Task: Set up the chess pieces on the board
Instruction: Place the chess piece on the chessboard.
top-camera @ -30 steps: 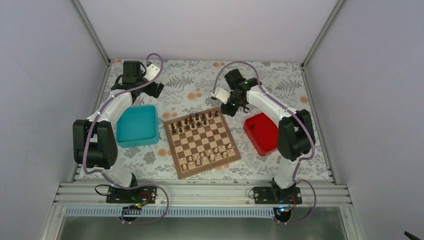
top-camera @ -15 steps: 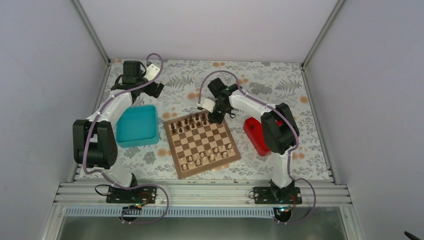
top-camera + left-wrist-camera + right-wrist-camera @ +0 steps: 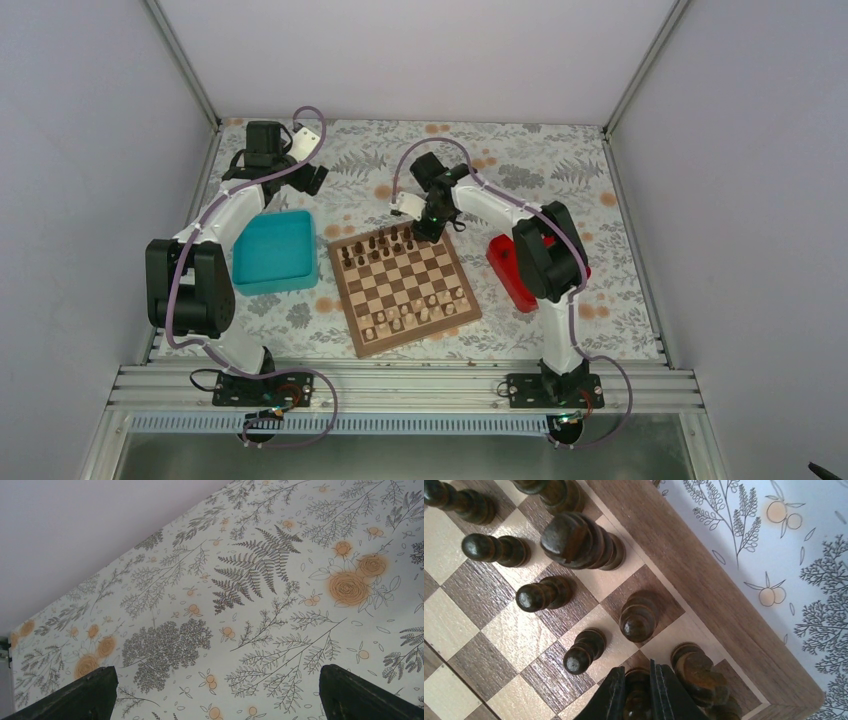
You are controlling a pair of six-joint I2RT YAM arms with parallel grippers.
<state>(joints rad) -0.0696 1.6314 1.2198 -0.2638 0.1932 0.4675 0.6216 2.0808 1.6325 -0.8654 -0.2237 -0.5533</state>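
The board [image 3: 405, 283] lies mid-table, with dark chess pieces [image 3: 385, 243] along its far two rows. My right gripper [image 3: 432, 232] hangs over the board's far right corner. In the right wrist view the right gripper [image 3: 638, 671] is shut on a small dark pawn [image 3: 638, 692] just above a square. A knight [image 3: 699, 675] stands to its right, another dark pawn [image 3: 583, 652] to its left, and a bishop-like piece [image 3: 638, 619] beyond. My left gripper [image 3: 220, 700] is open over bare tablecloth at the far left [image 3: 312, 180], holding nothing.
Pale chessmen [image 3: 420, 312] fill the board's near rows. A teal tray [image 3: 272, 250] sits left of the board and a red tray [image 3: 520, 270] right of it, partly under the right arm. The board's tan border [image 3: 724, 610] runs close beside the knight.
The right arm has swung left from beside the red tray to the board's far right corner and lowered there. The left arm has stayed put.
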